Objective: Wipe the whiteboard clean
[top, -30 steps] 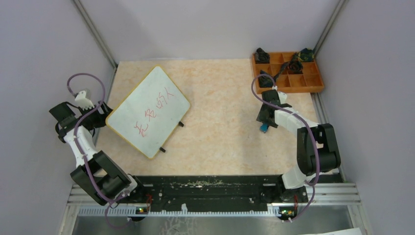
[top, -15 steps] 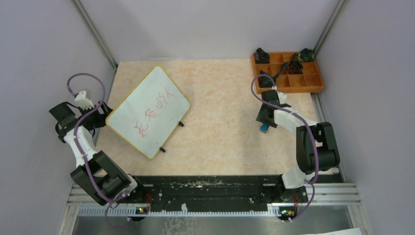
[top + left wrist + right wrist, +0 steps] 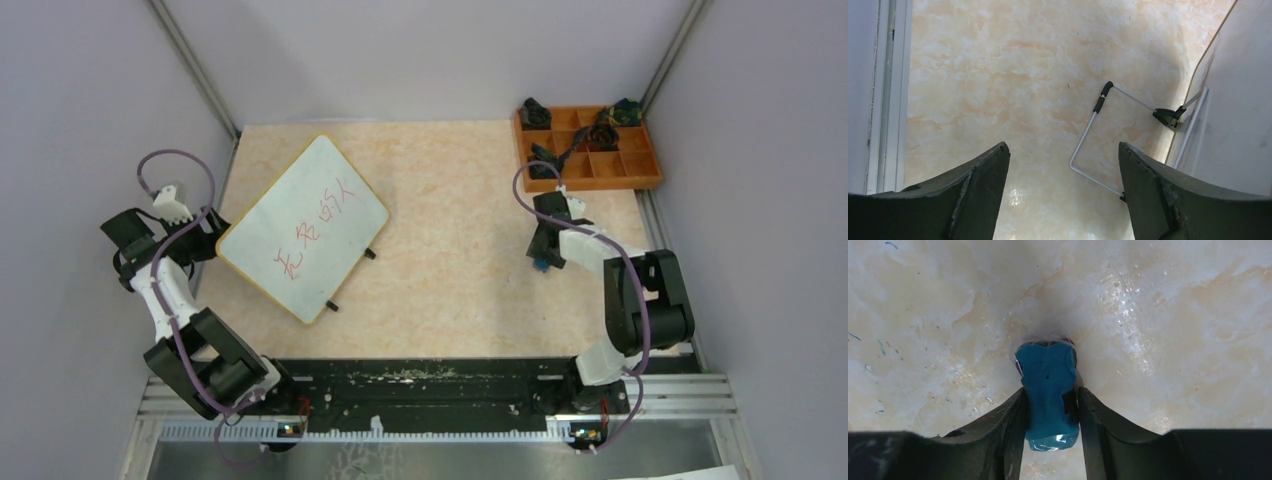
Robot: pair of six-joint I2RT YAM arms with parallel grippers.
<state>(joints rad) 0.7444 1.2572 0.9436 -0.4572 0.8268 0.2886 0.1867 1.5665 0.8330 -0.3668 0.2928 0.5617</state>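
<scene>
- Pickup step: my right gripper [image 3: 1050, 407] pinches the blue eraser [image 3: 1047, 372], right side.
- My left gripper [image 3: 1064, 160] gapes empty.
- Next, I reckon: lift, carry left to the whiteboard [image 3: 300, 225].

Both arms share one build: the left arm [image 3: 165, 295] and the right arm [image 3: 595, 248] have white links set between chunky black joint housings. A purplish-grey cable [image 3: 177, 152] loops off each one. A white ribbed piece [image 3: 172, 204] sits by the left wrist. The bases bolt to a black plate [image 3: 430, 385] on a silver aluminium rail [image 3: 690, 395] at the near edge. The left gripper [image 3: 1063, 147] and right gripper [image 3: 1050, 390] carry dark, matte, tapering fingers with scuffed faces.
</scene>
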